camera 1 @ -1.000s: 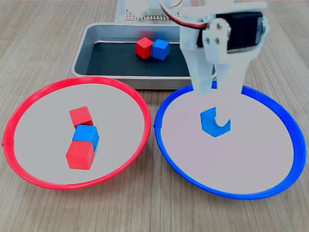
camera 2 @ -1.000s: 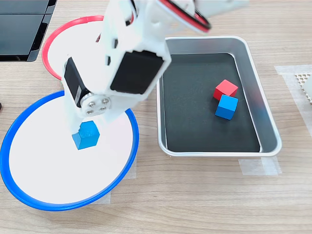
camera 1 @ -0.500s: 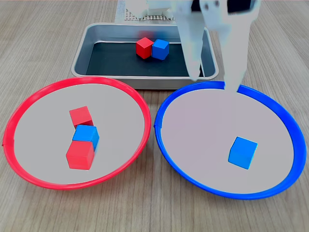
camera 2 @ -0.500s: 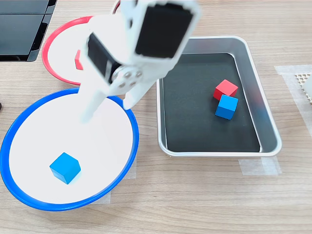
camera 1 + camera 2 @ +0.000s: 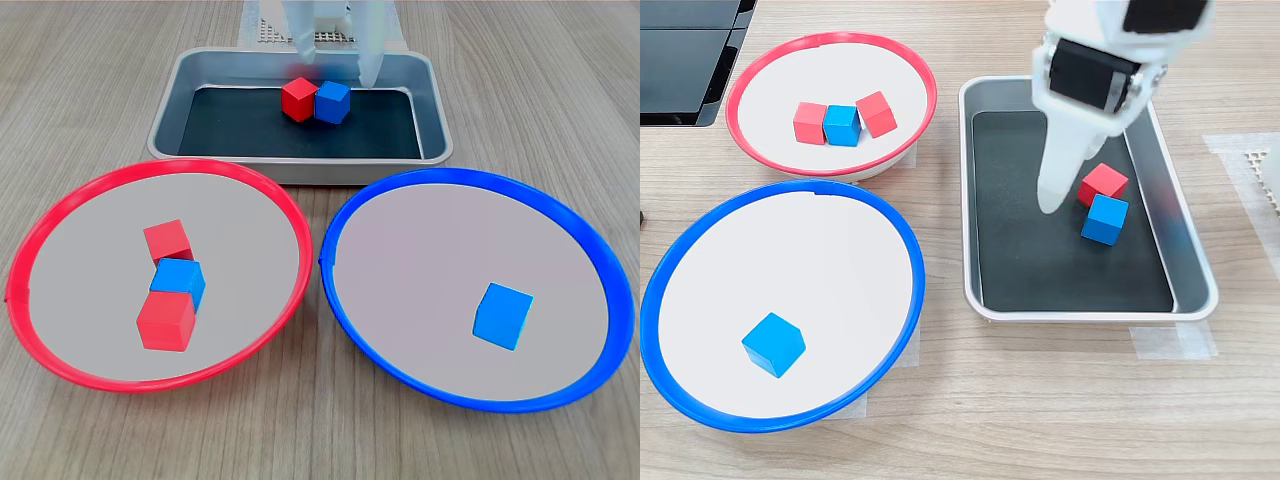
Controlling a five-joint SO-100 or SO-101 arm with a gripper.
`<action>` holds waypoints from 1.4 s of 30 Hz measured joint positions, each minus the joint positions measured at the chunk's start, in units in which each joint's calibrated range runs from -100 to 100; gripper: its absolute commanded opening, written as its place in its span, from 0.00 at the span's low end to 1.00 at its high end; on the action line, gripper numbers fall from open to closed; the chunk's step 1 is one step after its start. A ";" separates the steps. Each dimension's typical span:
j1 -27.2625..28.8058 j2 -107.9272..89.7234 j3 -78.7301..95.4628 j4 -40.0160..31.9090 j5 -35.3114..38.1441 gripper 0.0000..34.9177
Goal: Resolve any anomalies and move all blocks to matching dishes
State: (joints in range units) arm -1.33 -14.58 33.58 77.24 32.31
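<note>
Tabletop point(image 5: 90, 80): pale wood-grain laminate, matte.

Blue-rimmed dish point(image 5: 372, 340) and red-rimmed dish point(image 5: 60, 225): large shallow rounds, pale grey insides, smooth; set side by side in the first exterior view, rims nearly touching.

Metal tray point(image 5: 1160, 180): rectangular, brushed silver walls, rounded corners, black matte base; placed beyond the dishes in the first exterior view.

Gripper point(image 5: 333, 50): white plastic; hung over the tray w/ jaws parted and nothing held. One finger point(image 5: 1058, 170) is seen in the second exterior view reaching down just left of the tray's red cube.

Blocks, small glossy cubes, sharp-edged:
- blue cube point(image 5: 503, 315), alone in blue-rimmed dish, correctly placed.
- misplaced blue cube point(image 5: 180, 281), in red-rimmed dish, wedged betw. two red cubes point(image 5: 167, 320), point(image 5: 168, 241), touching both. Judged the anomaly.
- tray red cube point(image 5: 299, 99) and tray blue cube point(image 5: 332, 102), in the tray, touching.

Step in hand (judged): approach for a pick from the tray; 3 cubes remain to be sorted. Next move calls for a descent centred on one tray cube, jaws kept wide enough to clear its touching neighbour, so that it is not dragged along.
</note>
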 measured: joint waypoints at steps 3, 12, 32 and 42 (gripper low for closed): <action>-0.35 -1.71 4.08 -2.12 0.93 0.55; 0.97 -2.56 8.98 -5.14 3.66 0.58; -1.15 -2.98 13.52 -2.20 3.66 0.55; -4.25 3.32 15.25 -10.85 1.03 0.39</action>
State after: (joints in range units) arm -5.58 -11.25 48.82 66.39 33.33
